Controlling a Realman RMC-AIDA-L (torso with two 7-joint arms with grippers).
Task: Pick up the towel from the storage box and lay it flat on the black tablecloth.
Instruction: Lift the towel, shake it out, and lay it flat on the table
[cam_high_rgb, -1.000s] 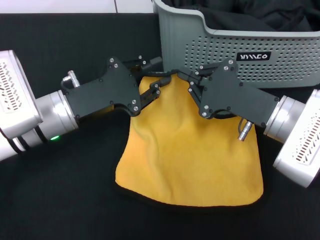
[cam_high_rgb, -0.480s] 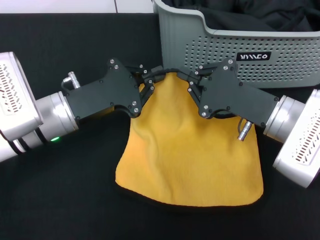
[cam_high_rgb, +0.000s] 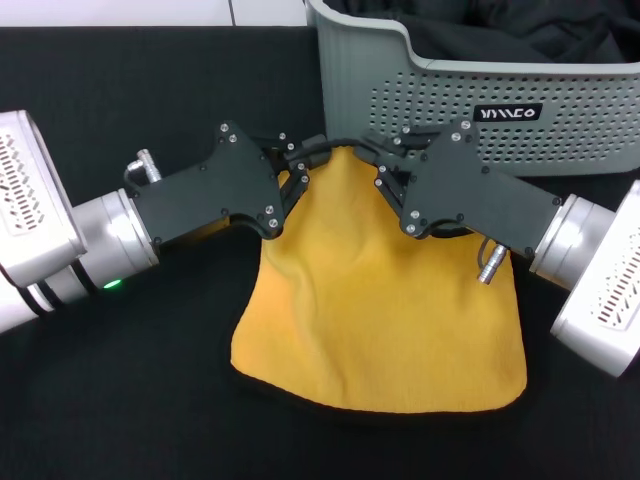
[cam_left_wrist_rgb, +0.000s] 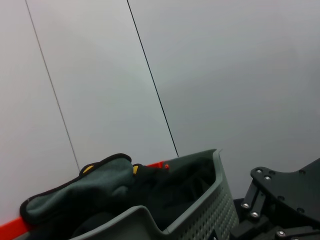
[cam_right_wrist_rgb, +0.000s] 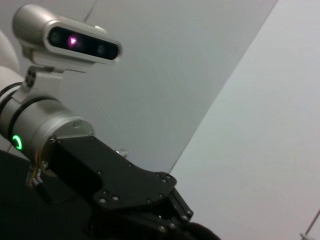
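The towel (cam_high_rgb: 380, 310) lies yellow face up on the black tablecloth (cam_high_rgb: 120, 380), just in front of the storage box (cam_high_rgb: 450, 100). Its near part spreads wide and its far edge is gathered narrow, a black-stitched arc running between my two grippers. My left gripper (cam_high_rgb: 297, 168) is shut on the left end of that far edge. My right gripper (cam_high_rgb: 385, 165) is shut on the right end. Both hands are raised over the cloth, close to the box's front wall.
Dark fabric (cam_high_rgb: 520, 35) fills the box. In the left wrist view a grey cloth with black edging (cam_left_wrist_rgb: 85, 187) hangs over the box's far rim (cam_left_wrist_rgb: 200, 210). The right wrist view shows my left arm (cam_right_wrist_rgb: 115, 185). Black tablecloth extends left of the towel.
My left gripper's fingers closed at the towel's far edge. The right gripper and the towel's near part stayed put.
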